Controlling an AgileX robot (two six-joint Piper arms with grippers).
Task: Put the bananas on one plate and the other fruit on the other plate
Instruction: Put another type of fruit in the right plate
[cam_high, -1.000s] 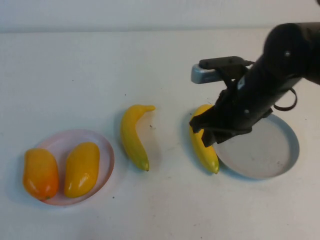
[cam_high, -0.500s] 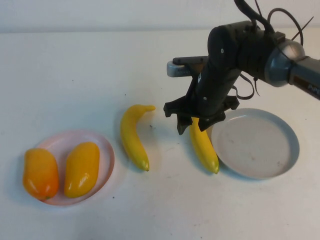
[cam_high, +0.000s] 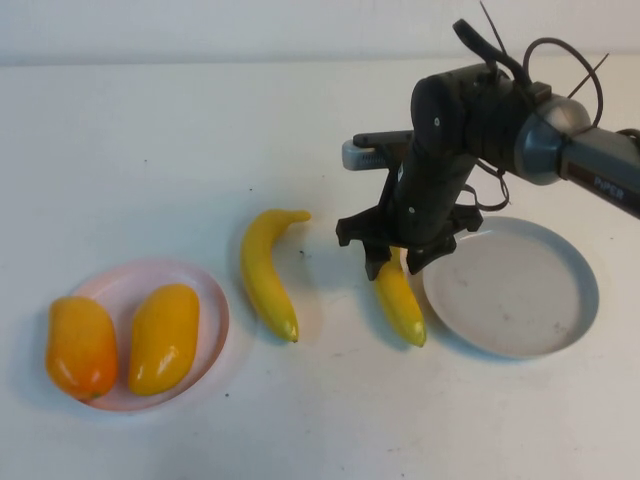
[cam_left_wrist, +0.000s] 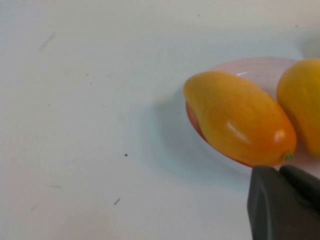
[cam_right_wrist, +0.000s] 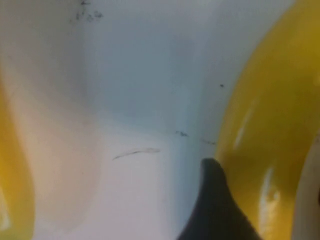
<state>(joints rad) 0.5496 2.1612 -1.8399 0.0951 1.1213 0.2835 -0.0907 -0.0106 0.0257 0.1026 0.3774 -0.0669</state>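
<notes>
Right hand straddles banana lying lengthwise beside grey-blue plate.

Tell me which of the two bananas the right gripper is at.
The banana lying against the grey-blue plate: the open right gripper straddles its upper end. The other banana lies apart, towards the pink plate.

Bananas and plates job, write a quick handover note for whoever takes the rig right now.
Right claw: open, straddling the upper end of the right banana, which lies on the table against the grey-blue plate.
Left claw: beside the pink plate, out of the high view.
Done: both mangoes are on the pink plate.
Left: grip the right banana and plate it, then the left banana, lying on the table between the plates.
</notes>
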